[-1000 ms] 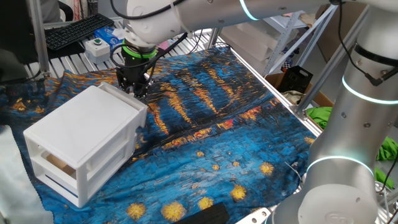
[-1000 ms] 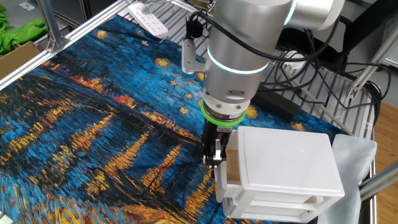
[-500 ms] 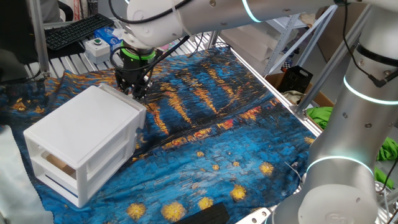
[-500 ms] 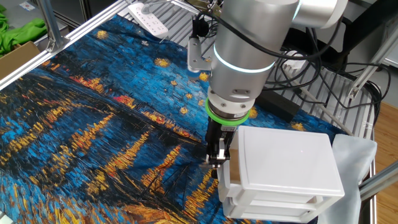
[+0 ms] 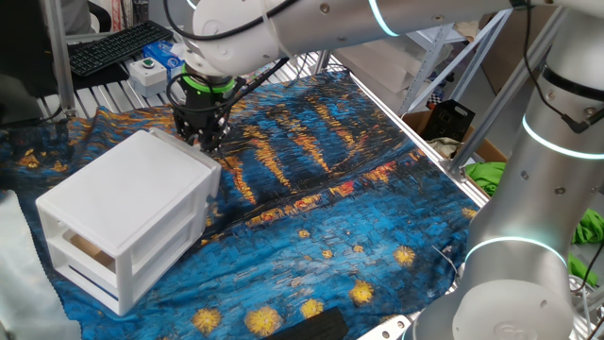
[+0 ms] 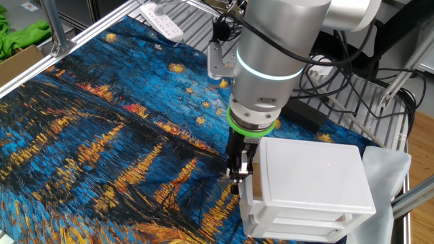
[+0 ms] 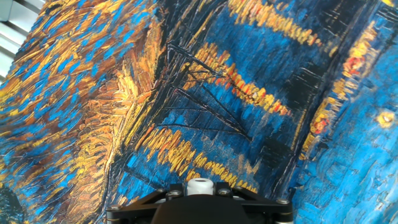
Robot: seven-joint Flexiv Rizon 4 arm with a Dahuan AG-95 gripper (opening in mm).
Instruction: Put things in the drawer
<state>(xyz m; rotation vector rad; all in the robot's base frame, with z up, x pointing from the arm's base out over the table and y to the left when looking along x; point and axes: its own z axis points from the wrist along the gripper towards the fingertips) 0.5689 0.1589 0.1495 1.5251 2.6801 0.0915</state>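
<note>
The white two-drawer cabinet (image 5: 132, 189) stands at the left of the painted cloth; it also shows in the other fixed view (image 6: 315, 173). Its upper drawer (image 6: 248, 188) sticks out only a sliver on the side facing my gripper. My gripper (image 6: 238, 173) points down with its fingers together, pressed against that drawer front, and holds nothing; it also shows at the cabinet's far side (image 5: 201, 135). A tan block (image 5: 85, 247) shows through the opening at the cabinet's near end. The hand view shows cloth, with my gripper at its bottom edge.
A blue and orange painted cloth (image 5: 330, 217) covers the table. A power strip (image 6: 163, 20) lies at the far edge, and a keyboard (image 5: 118, 47) and a small button box (image 5: 151, 71) behind the cabinet. Green fabric in a cardboard box (image 6: 20, 37) sits off the table.
My gripper has moved slightly toward the cabinet, and the upper drawer still sticks out a sliver. The tan block seen earlier in the open drawer still shows there.
</note>
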